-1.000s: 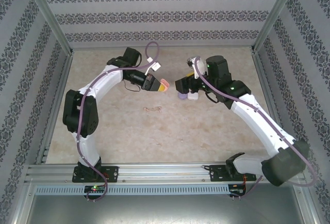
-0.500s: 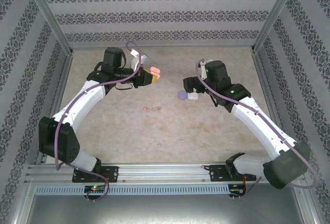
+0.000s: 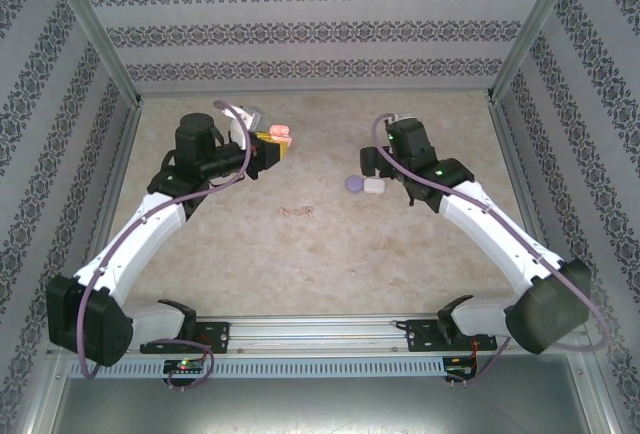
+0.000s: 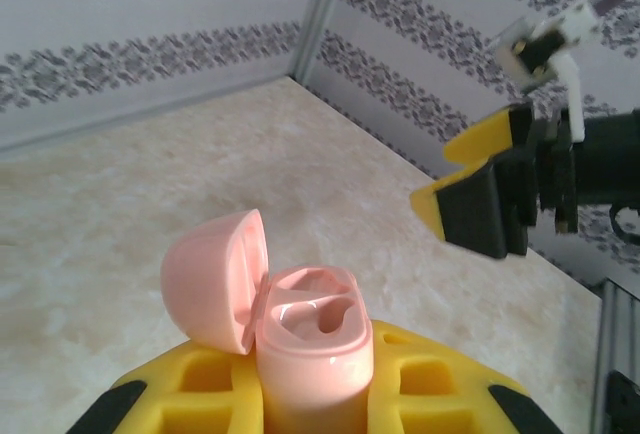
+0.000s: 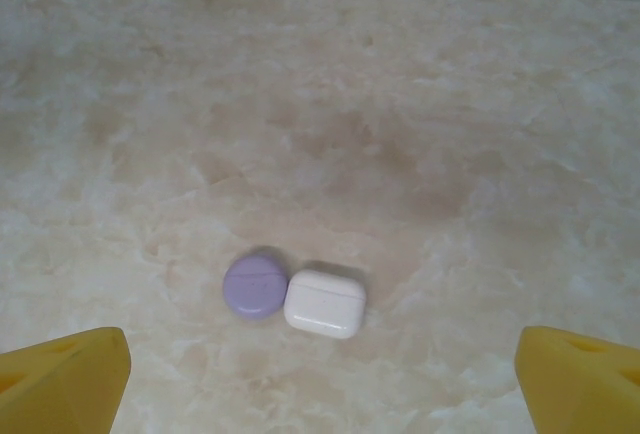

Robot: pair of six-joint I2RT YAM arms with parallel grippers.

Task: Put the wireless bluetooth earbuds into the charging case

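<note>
The earbuds (image 3: 297,212) lie loose on the table (image 3: 400,254), well apart from both grippers and roughly between them. The pink charging case (image 4: 305,339), lid open and sockets empty, is clamped upright in the left gripper (image 3: 272,146). The right gripper (image 3: 372,164), jaws wide and empty, hangs over the touching purple case (image 5: 255,284) and white case (image 5: 325,303). Advice: keep the pink case steady; pinch one earbud, stem downward.

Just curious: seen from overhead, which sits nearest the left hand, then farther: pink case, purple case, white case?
1. Pink case, gripped in the left hand.
2. Purple case, off to its right.
3. White case, just beyond the purple one.
</note>
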